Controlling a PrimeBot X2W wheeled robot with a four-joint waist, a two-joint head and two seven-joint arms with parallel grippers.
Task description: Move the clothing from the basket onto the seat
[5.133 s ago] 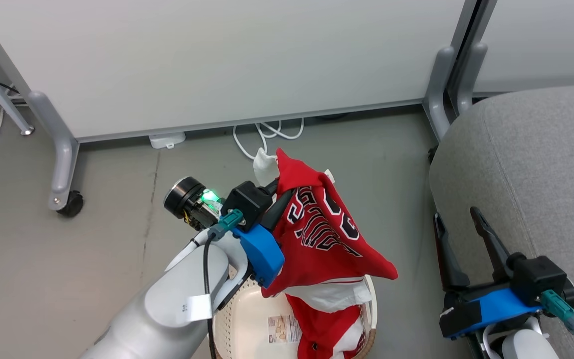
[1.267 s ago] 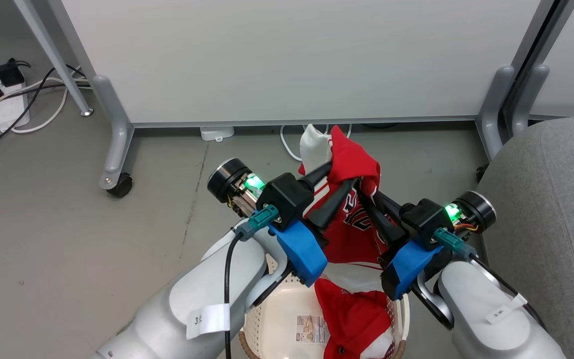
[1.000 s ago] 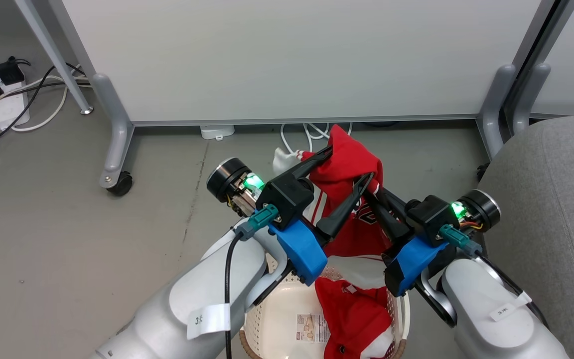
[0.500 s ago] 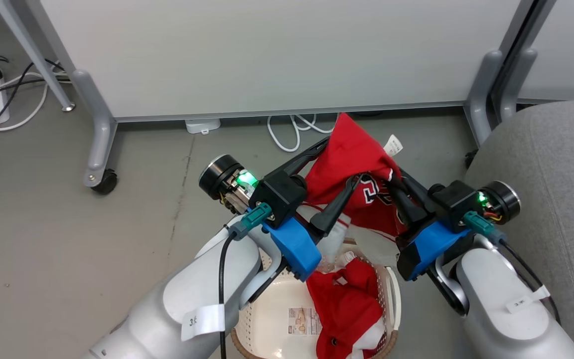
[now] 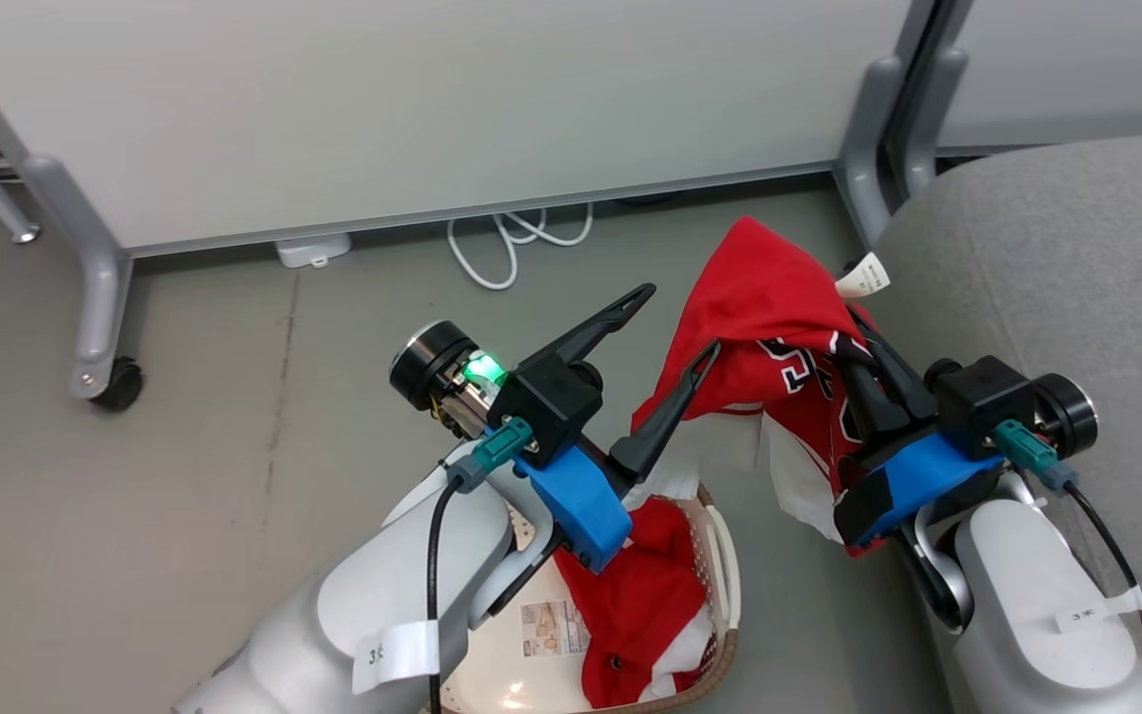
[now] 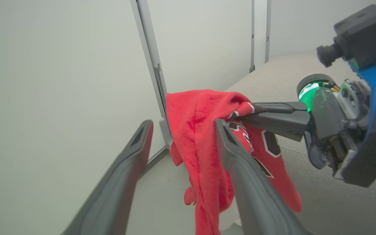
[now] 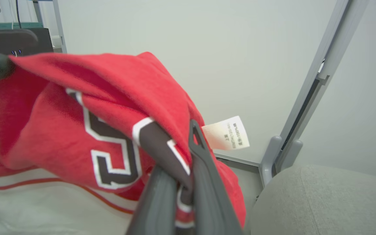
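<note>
Jaws of right gripper [image 5: 851, 332] closed on fold of red fabric jersey with dark white-edged lettering [image 5: 759, 297]. Jersey held aloft over floor, between cream perforated plastic basket with brown rim [image 5: 727, 555] and large grey upholstered seat [image 5: 1077, 258]. Jaws of left gripper [image 5: 678, 319] spread wide, nothing gripped, just beside jersey. Second red-and-white garment [image 5: 630, 595] contained in basket, beside barcode sticker [image 5: 546, 627] on base.
</note>
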